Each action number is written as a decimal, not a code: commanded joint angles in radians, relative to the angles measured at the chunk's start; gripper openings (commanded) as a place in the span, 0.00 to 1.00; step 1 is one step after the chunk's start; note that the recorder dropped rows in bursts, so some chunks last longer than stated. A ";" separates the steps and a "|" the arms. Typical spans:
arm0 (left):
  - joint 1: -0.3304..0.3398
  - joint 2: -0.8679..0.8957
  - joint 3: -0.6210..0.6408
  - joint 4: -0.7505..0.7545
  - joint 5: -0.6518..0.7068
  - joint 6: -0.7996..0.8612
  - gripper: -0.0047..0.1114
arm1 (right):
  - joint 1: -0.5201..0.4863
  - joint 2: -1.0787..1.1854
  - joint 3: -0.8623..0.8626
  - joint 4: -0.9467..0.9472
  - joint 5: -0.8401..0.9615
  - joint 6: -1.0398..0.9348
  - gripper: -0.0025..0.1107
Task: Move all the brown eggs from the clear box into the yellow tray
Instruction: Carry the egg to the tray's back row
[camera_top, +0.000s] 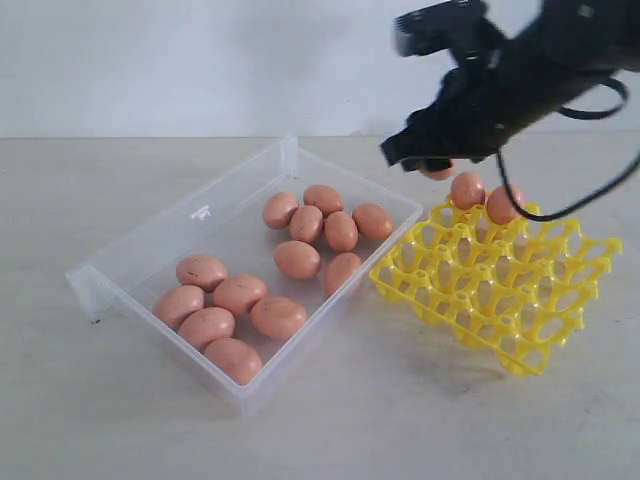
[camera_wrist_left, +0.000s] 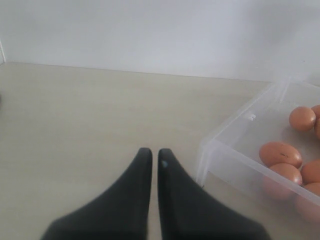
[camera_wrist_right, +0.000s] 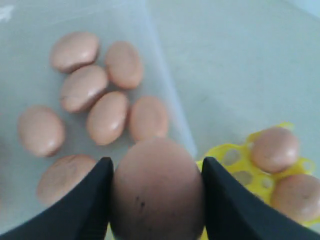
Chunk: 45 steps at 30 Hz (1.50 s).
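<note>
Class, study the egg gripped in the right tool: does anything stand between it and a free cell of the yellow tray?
Nothing visible does. The right tool holds the egg by the yellow tray's corner. Two eggs fill cells there, but the cells beside them are open.

Pale wooden tabletop (camera_top: 100, 420) beneath a plain white wall (camera_top: 200, 60)
</note>
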 joint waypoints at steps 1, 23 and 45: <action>-0.002 -0.002 0.003 -0.003 -0.006 0.002 0.08 | -0.123 -0.187 0.285 0.100 -0.507 0.078 0.02; -0.002 -0.002 0.003 -0.003 -0.006 0.002 0.08 | -0.717 0.246 0.305 -1.096 -1.655 1.758 0.02; -0.002 -0.002 0.003 -0.003 -0.006 0.002 0.08 | -0.707 0.401 0.297 -1.307 -1.506 0.827 0.02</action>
